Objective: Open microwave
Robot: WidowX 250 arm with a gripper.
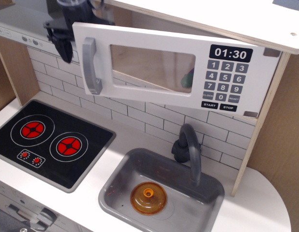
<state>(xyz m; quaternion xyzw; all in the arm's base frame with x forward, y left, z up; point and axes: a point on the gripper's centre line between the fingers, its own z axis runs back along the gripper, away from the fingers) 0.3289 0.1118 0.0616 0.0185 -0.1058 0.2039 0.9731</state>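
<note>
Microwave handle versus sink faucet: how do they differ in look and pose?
The handle is a light grey, gently bowed bar standing upright on the microwave door's left edge; the faucet is darker grey and curves over in an arch. The handle sits high, beside the gripper; the faucet rises from the counter behind the sink. The handle is fixed at both ends; the faucet's spout end hangs free. Both are grey toy-kitchen fittings.

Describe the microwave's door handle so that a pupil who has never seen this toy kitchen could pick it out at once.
Find the white microwave mounted high above the sink. On the left end of its door, beside the clear window, stands the handle: an upright grey bar. Unlike the dark curved tap below, it is only gently bowed, pale grey and fixed to the door.
</note>
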